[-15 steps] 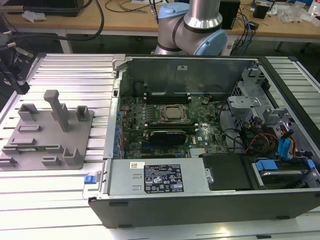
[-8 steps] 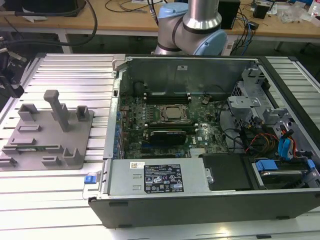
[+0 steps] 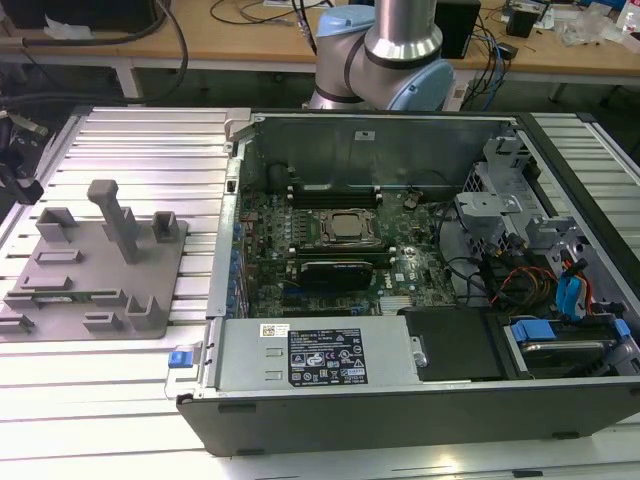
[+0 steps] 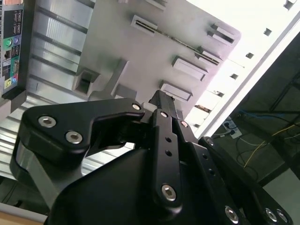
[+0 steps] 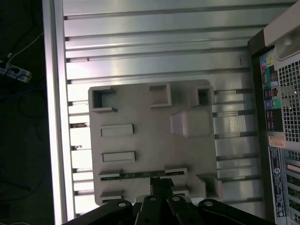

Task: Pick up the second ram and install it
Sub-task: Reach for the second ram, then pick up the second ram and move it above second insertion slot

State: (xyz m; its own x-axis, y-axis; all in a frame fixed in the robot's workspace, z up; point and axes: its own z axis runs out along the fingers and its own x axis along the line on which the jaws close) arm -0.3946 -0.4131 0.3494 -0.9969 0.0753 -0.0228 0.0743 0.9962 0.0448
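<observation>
Exterior view shows us the ram (image 3: 70, 297) lying in the tray's (image 3: 110, 270) seven-o'clock slot; in the first wrist view our gripper (image 5: 161, 180) hangs over it, fingers pressed together, empty; case label (image 3: 325, 365) unreadable.

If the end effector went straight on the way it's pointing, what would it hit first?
Probably the long, narrow green ram stick lying in the grey fixture plate; the end effector points at it in the first wrist view, though depth is unclear.
</observation>
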